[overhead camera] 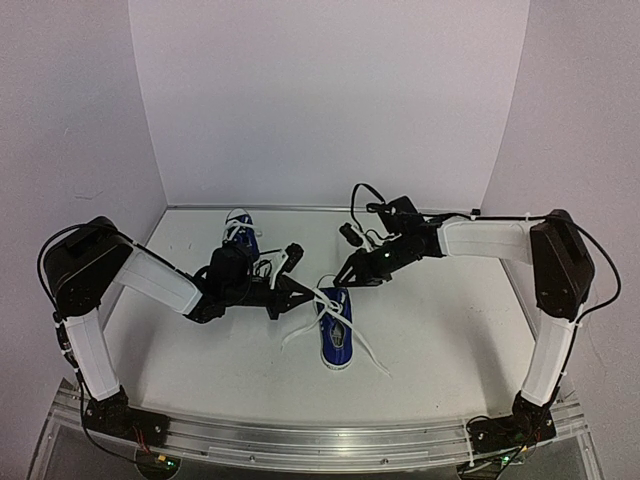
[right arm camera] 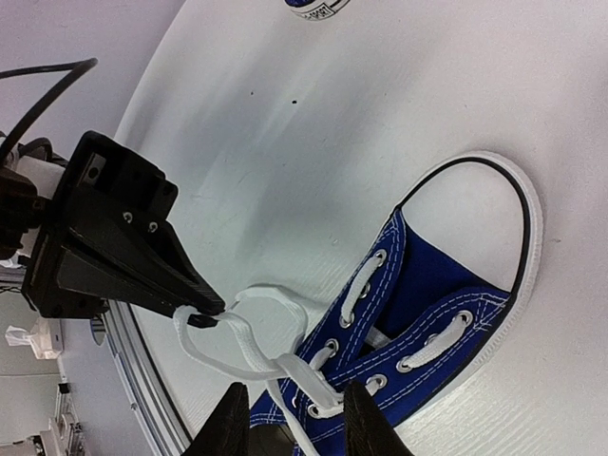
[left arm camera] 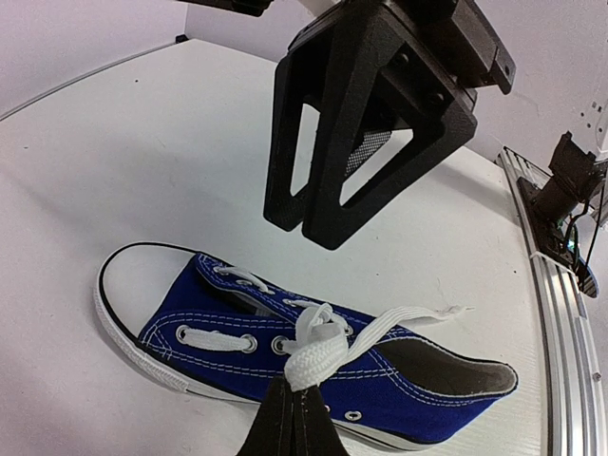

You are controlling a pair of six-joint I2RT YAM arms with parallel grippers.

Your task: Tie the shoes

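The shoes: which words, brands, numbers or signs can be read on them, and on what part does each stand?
No text can be read.
On the near shoe: no print visible.
On the far shoe: a mark at the top edge of the right wrist view, cut off and too small to read.

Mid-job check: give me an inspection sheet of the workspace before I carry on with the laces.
surface: white table, looks clean.
job's things: near shoe upright, untied; far shoe near the back wall.
clutter: nothing seen.
grippers: left gripper shut on the near shoe's white lace; right gripper hovers above the shoe, jaws apart, holding nothing.
cables: black cable looped behind the left gripper, away from the laces.
surroundings: white backdrop walls; aluminium rail along the near edge.
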